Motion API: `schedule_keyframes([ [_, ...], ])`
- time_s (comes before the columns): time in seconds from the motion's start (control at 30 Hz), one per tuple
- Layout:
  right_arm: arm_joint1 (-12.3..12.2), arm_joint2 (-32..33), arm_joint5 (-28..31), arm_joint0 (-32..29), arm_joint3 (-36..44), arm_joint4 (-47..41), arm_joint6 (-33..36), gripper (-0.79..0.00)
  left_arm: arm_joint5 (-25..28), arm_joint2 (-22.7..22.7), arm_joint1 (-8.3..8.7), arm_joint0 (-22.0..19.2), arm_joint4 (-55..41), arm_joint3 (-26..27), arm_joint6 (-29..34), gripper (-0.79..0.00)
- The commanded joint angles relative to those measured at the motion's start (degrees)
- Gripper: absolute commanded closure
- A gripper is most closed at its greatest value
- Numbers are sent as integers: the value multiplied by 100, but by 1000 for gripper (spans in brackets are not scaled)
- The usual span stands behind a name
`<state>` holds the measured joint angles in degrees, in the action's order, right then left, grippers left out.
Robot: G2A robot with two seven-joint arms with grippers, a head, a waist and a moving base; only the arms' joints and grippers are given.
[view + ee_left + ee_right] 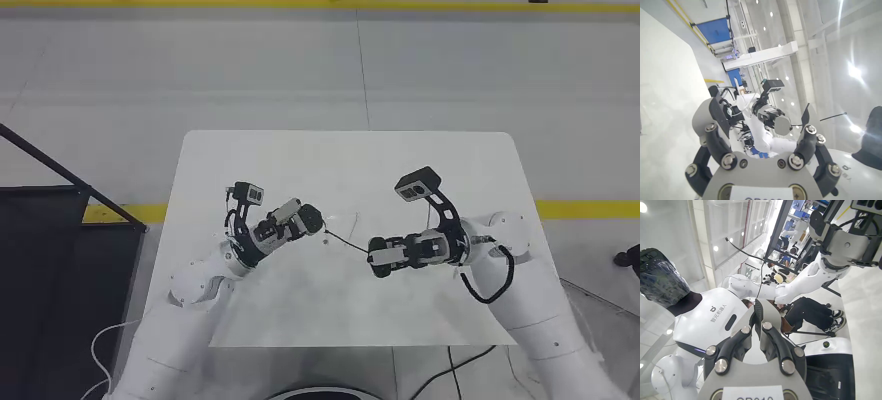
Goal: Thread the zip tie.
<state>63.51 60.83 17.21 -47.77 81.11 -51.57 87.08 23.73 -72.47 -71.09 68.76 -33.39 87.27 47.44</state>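
A thin black zip tie [345, 240] hangs in the air over the white table [340, 170], between my two grippers. My right gripper [375, 255] is shut on one end of it; in the right wrist view its fingers [758, 313] pinch the strap, and the zip tie [745, 253] rises, bends and ends in its small head. My left gripper [312, 218] is level with the tie's free end, its fingers [719, 115] spread wide and open with nothing between them. In the left wrist view the zip tie [832, 117] runs out from the right gripper [789, 126], passing behind one left finger.
Both arms hover above the middle of the table, whose front edge [360, 345] is near the robot. A black frame [40, 160] stands off the table's left side. A yellow floor line [590, 208] runs behind the table.
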Motion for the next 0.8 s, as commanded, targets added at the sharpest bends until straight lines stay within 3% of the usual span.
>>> schedule_keyframes([
  [0.0,59,-115,-92,112,-178,-145,92,0,-234,61,-8,-133,-583,-197,522,-760],
  [0.13,152,-331,-92,310,-480,-256,92,0,-409,135,-36,-339,-1271,-483,1137,-637],
  [0.23,205,-442,-92,419,-644,-272,92,0,-274,178,-56,-401,-1503,-626,1433,-591],
  [0.53,308,-636,-92,627,-1016,-367,92,0,258,191,-93,-308,-1779,-612,1781,-483],
  [0.63,332,-698,-93,687,-1108,-378,92,0,323,179,-101,-272,-1922,-582,1885,-369],
  [0.77,361,-776,-93,767,-1228,-428,92,0,313,164,-103,-264,-1974,-582,2000,-345],
])
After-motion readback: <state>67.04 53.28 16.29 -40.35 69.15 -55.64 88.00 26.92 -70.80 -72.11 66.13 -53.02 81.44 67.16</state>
